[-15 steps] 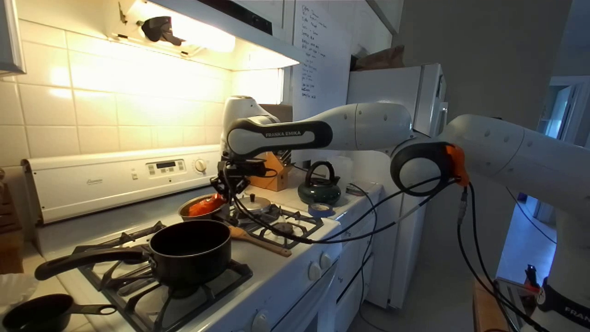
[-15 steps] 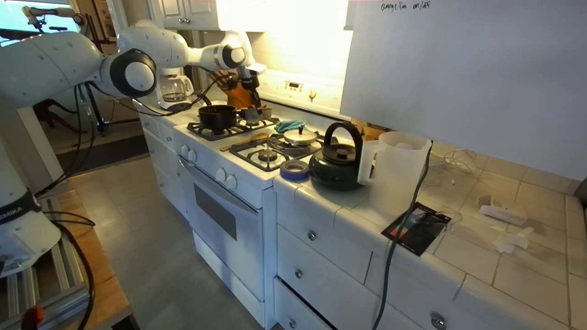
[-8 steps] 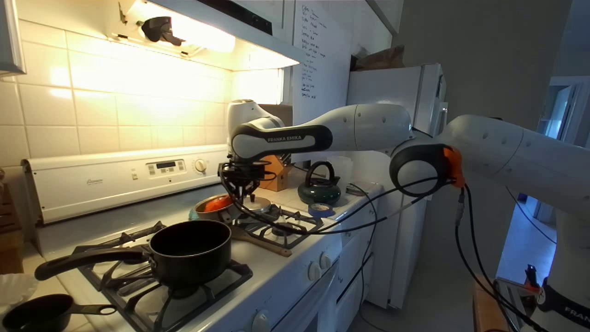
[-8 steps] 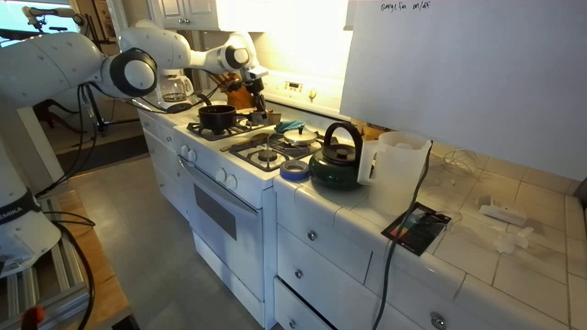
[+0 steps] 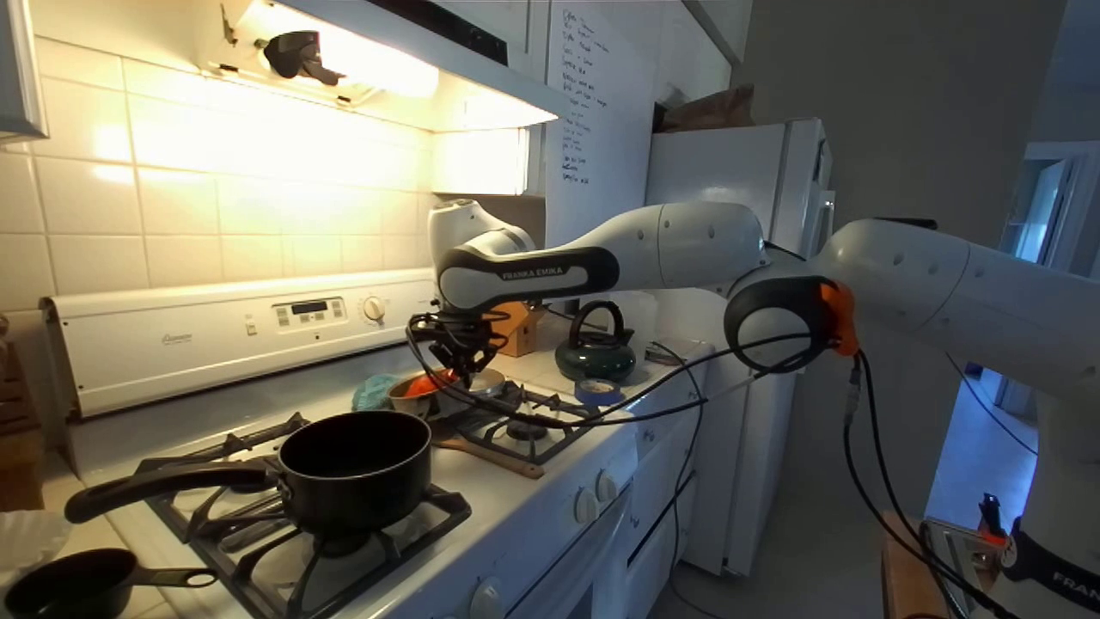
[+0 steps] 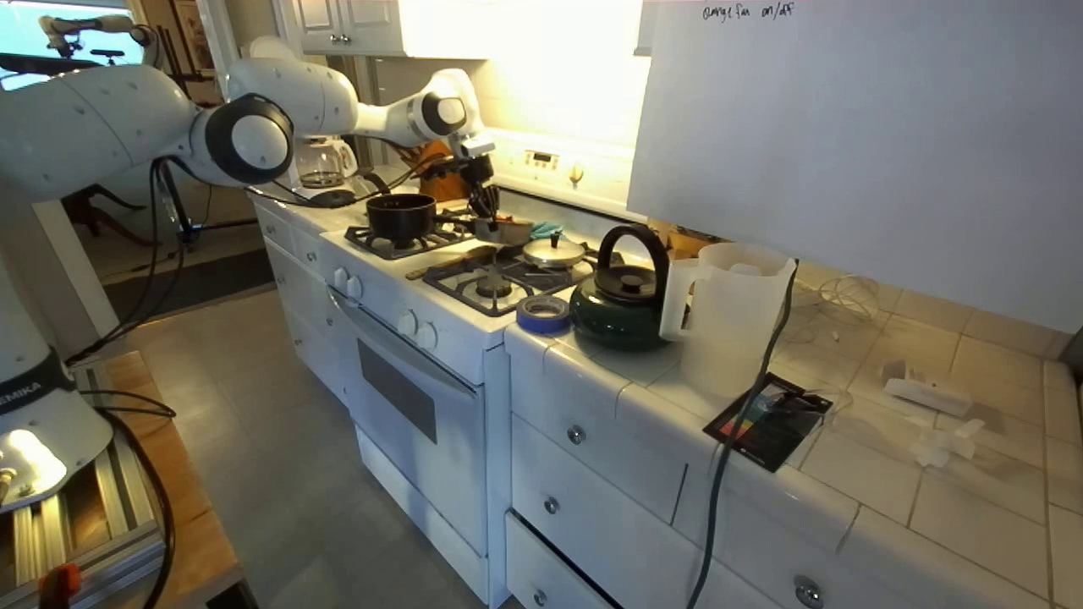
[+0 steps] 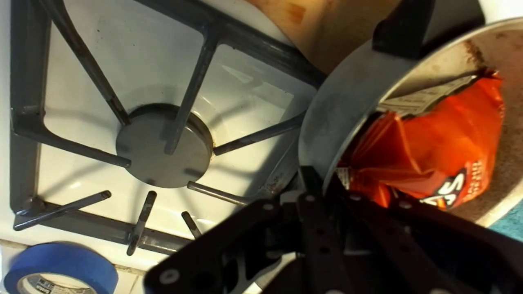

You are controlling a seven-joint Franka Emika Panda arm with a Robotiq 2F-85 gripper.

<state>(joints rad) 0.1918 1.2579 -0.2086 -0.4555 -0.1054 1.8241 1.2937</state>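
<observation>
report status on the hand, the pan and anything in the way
Hand shut on metal pan at the rim. Red bag inside. Lid close by, possibly in the way.

“FRANKA EMIKA” marks the wrist link (image 5: 528,275) above the gripper (image 7: 323,176); “S”, the red packet (image 7: 441,134) beside it. Well apart, a white sheet (image 6: 846,152) reads “fan on/off”.

Premises: kitchen, of household type. Evidence: white gas range (image 6: 457,397), dark burner grates (image 7: 195,83), lit hood (image 5: 447,58) overhead, tiled backsplash (image 5: 176,211), wall cabinets (image 6: 368,19), refrigerator (image 5: 720,163). A tiled counter (image 6: 871,461) adjoins the range, with drawers (image 6: 609,465) below and a green kettle (image 6: 620,315) on top. Black saucepan (image 5: 357,481) stands on the range; coffee maker (image 6: 321,165) noted beyond it.
</observation>
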